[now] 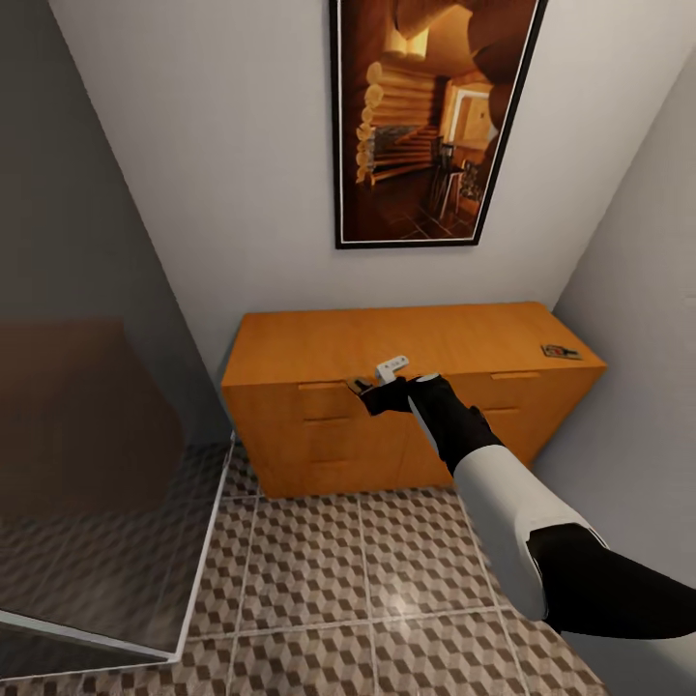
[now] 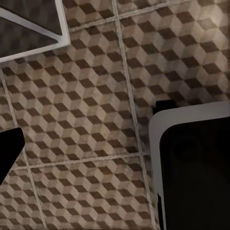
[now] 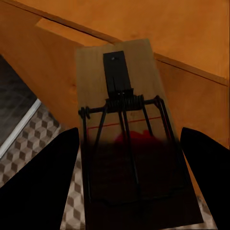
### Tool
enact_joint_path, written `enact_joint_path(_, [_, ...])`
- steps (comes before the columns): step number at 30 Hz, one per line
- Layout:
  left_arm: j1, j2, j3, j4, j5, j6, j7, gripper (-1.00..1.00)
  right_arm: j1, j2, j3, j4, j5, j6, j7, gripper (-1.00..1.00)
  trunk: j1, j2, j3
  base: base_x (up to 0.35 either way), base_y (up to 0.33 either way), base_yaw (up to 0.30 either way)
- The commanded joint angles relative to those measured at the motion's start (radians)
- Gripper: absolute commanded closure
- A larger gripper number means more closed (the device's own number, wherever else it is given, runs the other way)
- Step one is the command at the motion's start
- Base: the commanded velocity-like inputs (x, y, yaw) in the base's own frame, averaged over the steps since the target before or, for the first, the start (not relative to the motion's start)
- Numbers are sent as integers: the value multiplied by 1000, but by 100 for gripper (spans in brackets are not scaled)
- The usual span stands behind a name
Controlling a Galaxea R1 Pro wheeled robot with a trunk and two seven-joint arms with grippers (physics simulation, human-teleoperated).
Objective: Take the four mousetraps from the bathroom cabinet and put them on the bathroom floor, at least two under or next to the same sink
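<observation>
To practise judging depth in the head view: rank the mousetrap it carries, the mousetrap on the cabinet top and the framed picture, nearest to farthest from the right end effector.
1. Carried mousetrap, between the right end effector's fingers.
2. Cabinet-top mousetrap, near the right end.
3. Framed picture, up the wall.

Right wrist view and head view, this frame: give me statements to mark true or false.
1. The right gripper holds a tan wooden mousetrap. True.
2. Another mousetrap lies on the orange-tan wooden cabinet top. True.
3. The held mousetrap rests on the cube-patterned tile floor. False: it is up at the cabinet's front edge.
4. A mirror hangs above the cabinet. False: it is a black-framed picture.
</observation>
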Motion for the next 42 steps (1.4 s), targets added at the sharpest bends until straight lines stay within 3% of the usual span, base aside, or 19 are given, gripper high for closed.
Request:
enact_joint_path(1, [-1, -1, -9, 4, 7, -6, 1, -100, -1, 0, 0, -2, 10, 3, 7, 100, 0, -2, -2, -280, -188, 0])
enact_joint_path(18, [-1, 0, -9, 4, 7, -6, 1, -100, -1, 0, 0, 13, 9, -2, 7, 100, 0, -2, -2, -217, -212, 0])
enact_joint_path(24, [-1, 0, -9, 4, 7, -7, 1, -100, -1, 0, -1, 83, 11, -27, 8, 100, 0, -2, -2, -25, -41, 0])
enact_joint_path(26, [-1, 0, -9, 4, 7, -7, 1, -100, -1, 0, -1, 136, 12, -73, 7, 100, 0, -2, -2, -6, -10, 0])
enact_joint_path(29, [-1, 0, -9, 4, 7, -7, 1, -100, -1, 0, -2, 265, 13, -201, 5, 100, 0, -2, -2, -2, -4, 0])
enact_joint_path(32, [-1, 0, -8, 4, 7, -7, 1, -100, 0, 0, -2, 458, 13, -389, 3, 100, 0, -2, -2, -1, -1, 0])
enact_joint_path(36, [-1, 0, -9, 4, 7, -7, 1, -100, 26, -20, -2, 542, 12, -554, 1, 100, 0, -2, -2, 0, 0, 0])
enact_joint_path(42, [-2, 0, -9, 4, 7, -7, 1, -100, 168, -51, -3, 563, 11, -656, -5, 100, 0, -2, -2, 0, 0, 0])
